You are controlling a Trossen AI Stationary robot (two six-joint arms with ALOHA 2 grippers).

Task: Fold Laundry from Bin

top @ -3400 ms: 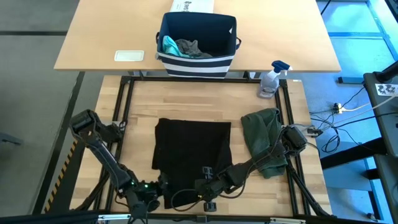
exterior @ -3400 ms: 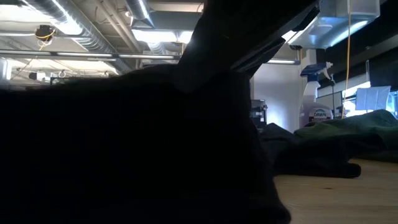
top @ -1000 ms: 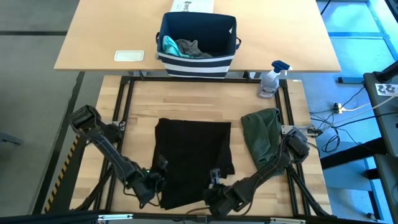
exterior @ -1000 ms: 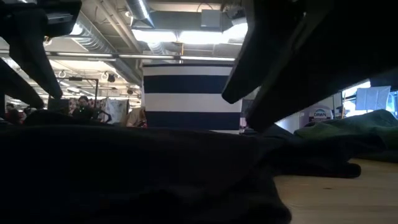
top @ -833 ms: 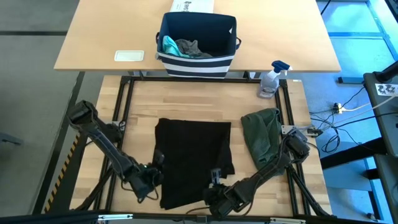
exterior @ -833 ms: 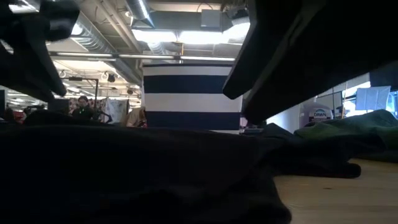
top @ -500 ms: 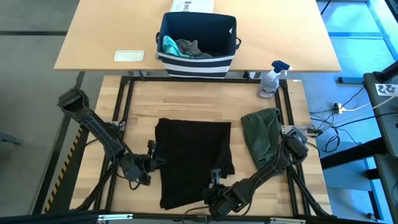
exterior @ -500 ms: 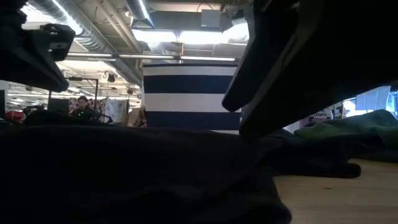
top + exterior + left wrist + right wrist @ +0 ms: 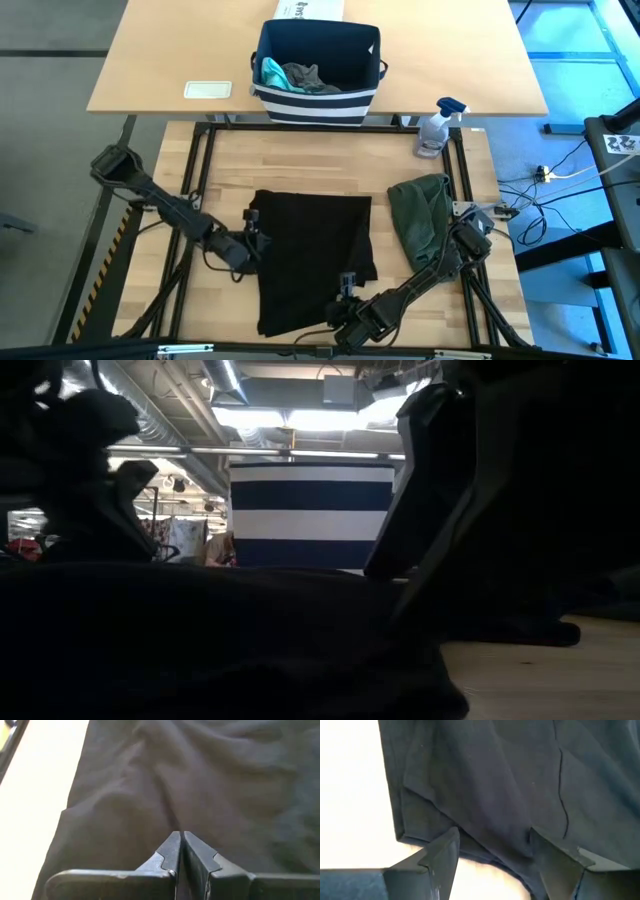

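The right gripper (image 9: 492, 852) has its two dark fingers (image 9: 440, 855) spread apart over the hem of the large black cloth T-shirt (image 9: 510, 785), on the pale table (image 9: 350, 810).

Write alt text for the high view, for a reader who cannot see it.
A flat black cloth T-shirt lies on a wooden table between two dark arms: the left gripper is shut at its left edge, the right gripper is open over its near edge. A crumpled olive-green garment lies to the right, and a navy striped fabric bin stands behind.
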